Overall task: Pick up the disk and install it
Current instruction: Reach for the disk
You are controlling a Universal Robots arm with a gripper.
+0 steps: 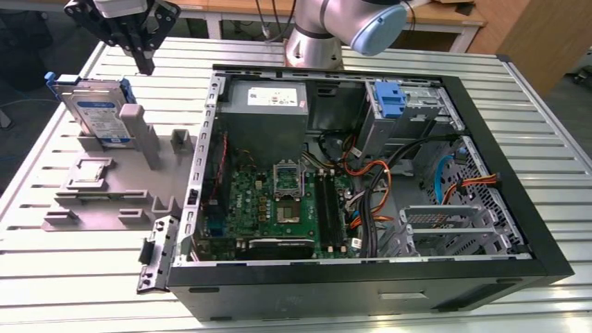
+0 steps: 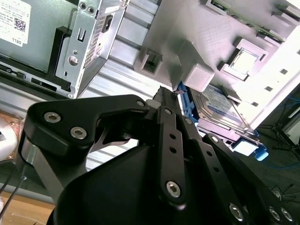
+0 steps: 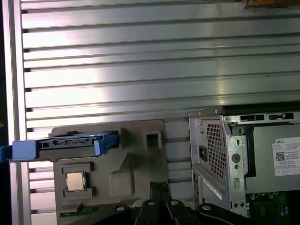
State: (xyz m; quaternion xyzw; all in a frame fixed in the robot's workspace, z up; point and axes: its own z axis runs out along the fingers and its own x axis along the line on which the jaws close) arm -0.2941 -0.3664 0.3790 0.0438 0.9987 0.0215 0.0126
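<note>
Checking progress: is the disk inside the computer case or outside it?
Outside: the disk stands on edge in the grey holder beside the case.

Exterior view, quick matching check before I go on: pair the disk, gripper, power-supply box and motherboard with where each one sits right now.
Things:
1. disk
2. gripper
3. power-supply box
4. motherboard

Places:
A. flat on the floor of the open case
B. standing upright in the grey fixture, outside the case
C. above the fixture, beside the disk's top edge
D. inside the case, at its far end in the exterior view

Pairs: 1-B, 2-C, 3-D, 4-A.
</note>
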